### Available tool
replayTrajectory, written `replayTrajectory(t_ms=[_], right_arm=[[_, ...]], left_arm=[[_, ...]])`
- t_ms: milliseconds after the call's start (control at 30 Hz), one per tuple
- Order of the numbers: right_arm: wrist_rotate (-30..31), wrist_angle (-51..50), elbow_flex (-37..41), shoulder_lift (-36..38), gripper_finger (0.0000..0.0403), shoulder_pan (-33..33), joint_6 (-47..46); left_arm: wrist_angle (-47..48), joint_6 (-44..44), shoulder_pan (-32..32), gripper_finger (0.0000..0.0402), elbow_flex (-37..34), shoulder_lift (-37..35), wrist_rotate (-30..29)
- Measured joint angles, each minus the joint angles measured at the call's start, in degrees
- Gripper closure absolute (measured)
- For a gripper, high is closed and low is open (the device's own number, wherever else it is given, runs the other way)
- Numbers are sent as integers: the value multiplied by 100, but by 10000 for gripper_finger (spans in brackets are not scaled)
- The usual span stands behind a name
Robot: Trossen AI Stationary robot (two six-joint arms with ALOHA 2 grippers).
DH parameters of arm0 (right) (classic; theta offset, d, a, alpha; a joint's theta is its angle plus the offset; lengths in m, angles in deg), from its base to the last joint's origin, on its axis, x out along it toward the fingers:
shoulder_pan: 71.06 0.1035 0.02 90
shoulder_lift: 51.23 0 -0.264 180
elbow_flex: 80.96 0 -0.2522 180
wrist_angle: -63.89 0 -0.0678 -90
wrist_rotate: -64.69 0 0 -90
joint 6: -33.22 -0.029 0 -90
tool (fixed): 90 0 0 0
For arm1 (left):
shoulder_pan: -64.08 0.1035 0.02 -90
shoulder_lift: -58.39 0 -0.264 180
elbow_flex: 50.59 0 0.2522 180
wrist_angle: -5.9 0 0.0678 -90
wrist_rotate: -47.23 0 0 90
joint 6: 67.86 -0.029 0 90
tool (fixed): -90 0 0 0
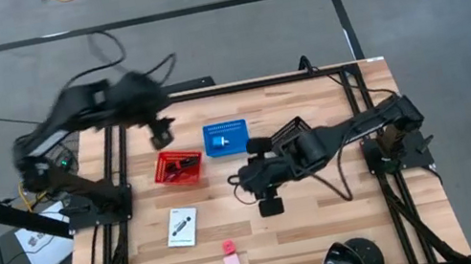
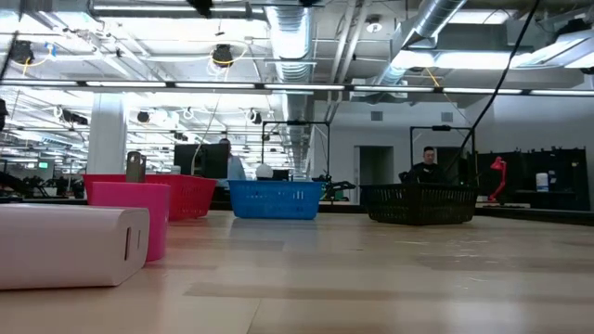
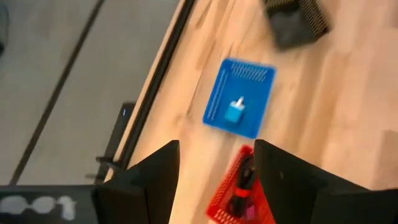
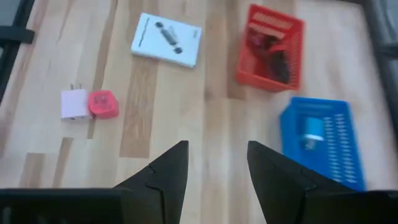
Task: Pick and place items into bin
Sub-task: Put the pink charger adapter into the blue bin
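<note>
Both sets of jaws stand apart with nothing between them, as you can check in each wrist view: the left gripper [image 1: 161, 133] hangs above the far left part of the table [image 1: 331, 232], just beyond the red basket [image 1: 178, 167], and your left wrist view looks past its two dark fingers [image 3: 155, 180] down onto the blue basket [image 3: 239, 97] and the red one. The right gripper [image 1: 271, 205] hovers over the middle of the table, its fingers [image 4: 168, 171] spread over bare wood. You will find the blue cube [image 1: 223, 140] lying inside the blue basket, which sits just beside the red basket on the far side of the table. The red basket holds dark pieces with some red in them [image 4: 273, 59]; you cannot tell from these views exactly which items they are. The white card packet [image 1: 182, 227], with its black pen-like shape, lies flat on the wood nearer the front, apart from the baskets. Nearer the front edge still, the two pink cubes [image 1: 230, 254] sit touching each other, one a stronger pink than the other. A black basket [image 2: 422, 204] stands to the right of the blue one in the low view.
</note>
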Motion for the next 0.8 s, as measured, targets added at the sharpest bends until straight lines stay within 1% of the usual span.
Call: replayTrajectory(t_ms=[100,133,200,267,333,367,467,600,700,800], right_arm=[[-333,790,700,-2,242,-68,15],[-606,1075,923,-2,242,-100,15],[-1367,1693,1356,-2,242,-177,17],[-2100,2382,1743,-2,242,-233,15],[-2469,3015,2054,-2,242,-279,16],[-2505,3249,2173,-2,242,-300,16],[-2485,3545,2453,-2,242,-316,57],[-2475,4415,2998,-2,242,-277,57],[-2495,5493,3546,-2,242,-253,-14],[-2494,6923,4106,-2,242,-258,-26]], left_arm=[[8,322,-718,206,-2,-475,-397],[25,462,-981,206,-2,-590,-611],[203,835,-1508,206,-18,-763,-1135],[306,1282,-1996,206,-247,-935,-1777],[291,1655,-2450,206,-808,-1189,-2154],[202,1816,-2692,206,-1193,-1329,-2242],[-186,2224,-3330,206,-2492,-1747,-2346],[-984,2723,-3954,206,-4161,-2296,-2790],[-2059,2816,-4320,206,-5217,-2598,-2844],[-3385,2755,-4644,206,-6028,-2791,-2748]])
